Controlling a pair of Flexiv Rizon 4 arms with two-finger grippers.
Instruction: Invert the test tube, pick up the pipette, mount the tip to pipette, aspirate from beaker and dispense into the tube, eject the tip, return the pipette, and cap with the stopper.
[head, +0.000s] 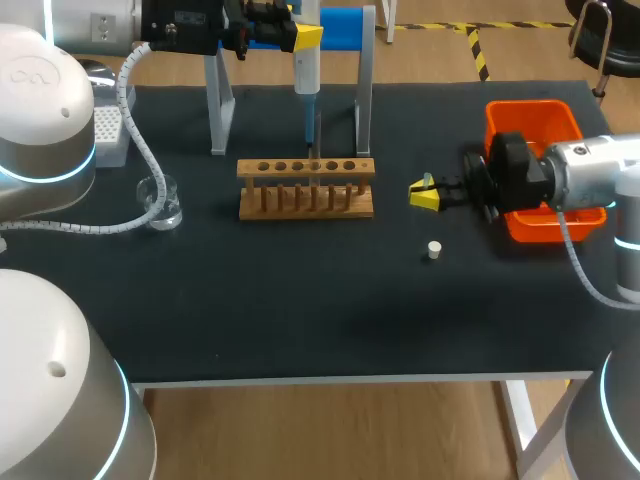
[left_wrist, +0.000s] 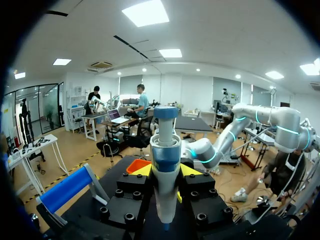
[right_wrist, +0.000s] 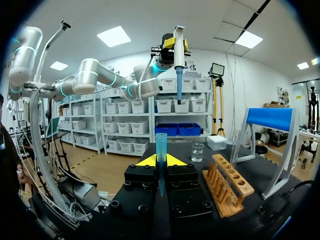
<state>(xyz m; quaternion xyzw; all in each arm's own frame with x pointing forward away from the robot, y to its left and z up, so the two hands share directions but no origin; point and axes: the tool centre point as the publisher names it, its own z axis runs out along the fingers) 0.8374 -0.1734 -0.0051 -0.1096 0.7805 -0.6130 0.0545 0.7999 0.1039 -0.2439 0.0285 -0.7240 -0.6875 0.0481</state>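
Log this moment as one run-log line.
stage: tip mounting pending | left fingers: shut on pipette, above tube rack | right fingers: shut on blue tip | stopper: on table

This is a robot lab set up for bench chemistry. On the black table (head: 300, 320) stand a wooden test tube rack (head: 306, 187), a glass beaker (head: 160, 203), a box of tips (head: 108, 135) and an orange bin (head: 535, 125). The left gripper (left_wrist: 165, 172) clamps a pipette (left_wrist: 165, 145), and the right gripper (right_wrist: 161, 161) grips a blue tip (right_wrist: 161, 145).
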